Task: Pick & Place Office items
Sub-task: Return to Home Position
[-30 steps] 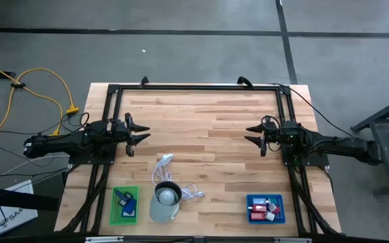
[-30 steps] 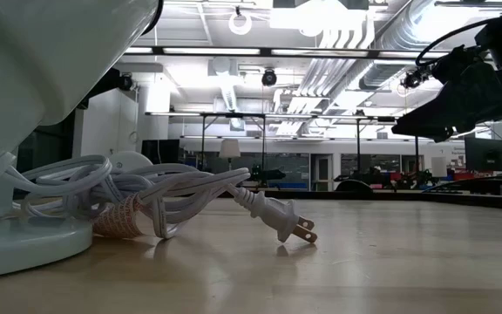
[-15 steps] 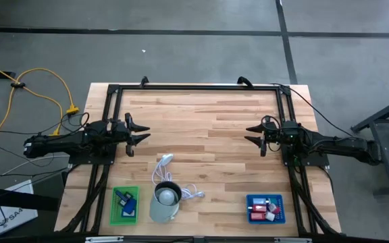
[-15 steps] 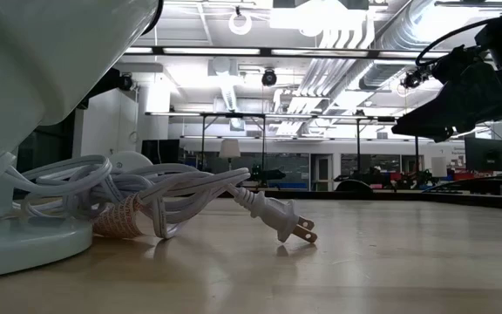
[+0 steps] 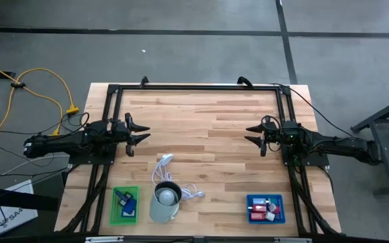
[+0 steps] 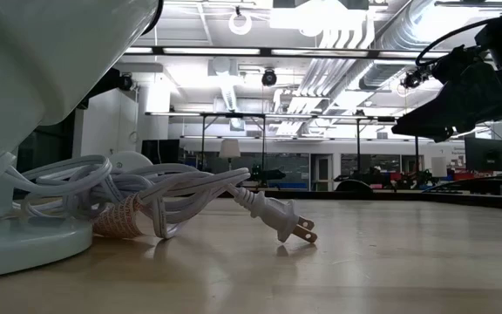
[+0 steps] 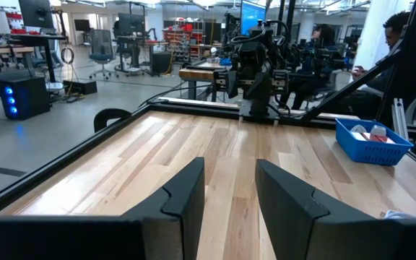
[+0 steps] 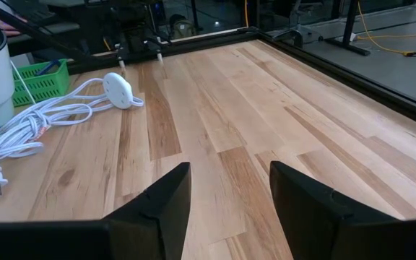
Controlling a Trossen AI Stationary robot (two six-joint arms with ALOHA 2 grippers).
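The office items lie in two trays near the table's near edge. Several red, pink and white pieces sit in a blue tray, which also shows in the left wrist view as the blue tray. Blue pieces sit in a green tray, seen again as the green tray. My left gripper hovers open over the table's left middle. My right gripper hovers open over the right middle. Both point toward the table's centre, far from either tray.
A pale cup-like vessel stands between the trays, huge at the low view's left as the vessel. Its white coiled cable lies just beyond it, plug on the wood. A black frame rims the table. People sit beyond the table.
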